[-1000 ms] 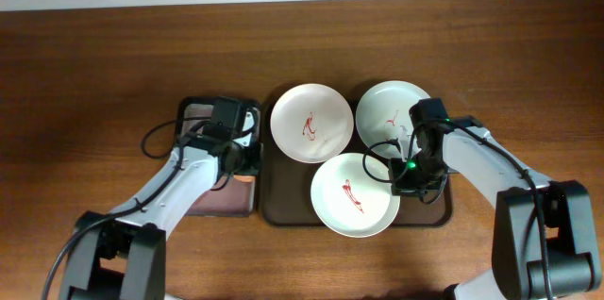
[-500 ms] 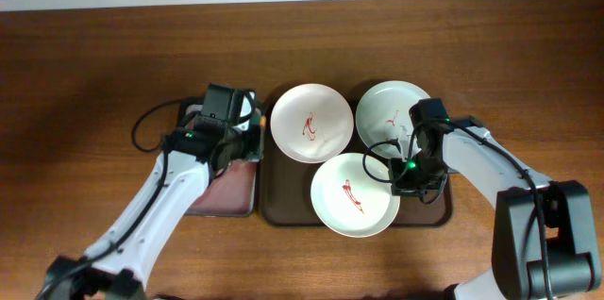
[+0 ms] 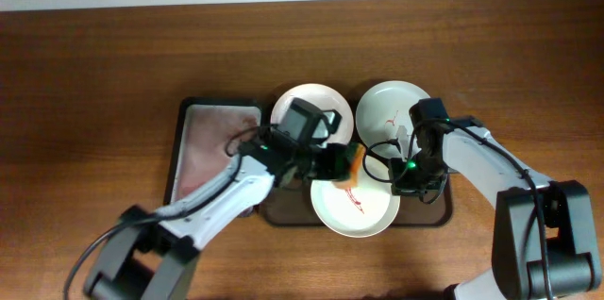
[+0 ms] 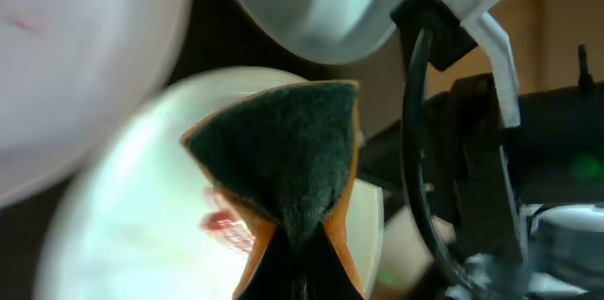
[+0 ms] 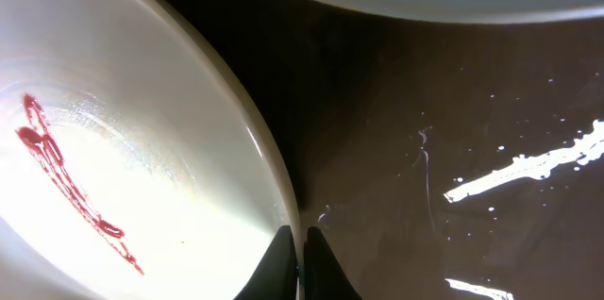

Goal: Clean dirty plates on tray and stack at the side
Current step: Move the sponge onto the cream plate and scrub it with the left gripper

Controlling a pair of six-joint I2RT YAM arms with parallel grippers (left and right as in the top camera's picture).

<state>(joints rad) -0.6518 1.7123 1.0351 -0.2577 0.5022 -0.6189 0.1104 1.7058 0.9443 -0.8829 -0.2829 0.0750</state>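
Note:
Three white plates with red smears lie on the dark brown tray (image 3: 283,213): a back left plate (image 3: 304,108), a back right plate (image 3: 383,109) and a front plate (image 3: 356,208). My left gripper (image 3: 345,165) is shut on an orange sponge with a dark green face (image 4: 283,158) and holds it over the front plate's (image 4: 123,225) back edge. My right gripper (image 3: 404,179) is shut on the front plate's right rim (image 5: 269,173); its fingers (image 5: 299,248) pinch the rim.
A narrow tray with a pinkish inside (image 3: 203,144) lies left of the brown tray. The brown tray's bare floor (image 5: 453,149) shows wet glints right of the held plate. Wooden table (image 3: 94,64) lies all around.
My left arm has swung right from the pinkish tray, carrying the sponge to above the front plate. The right arm and the plates have not moved.

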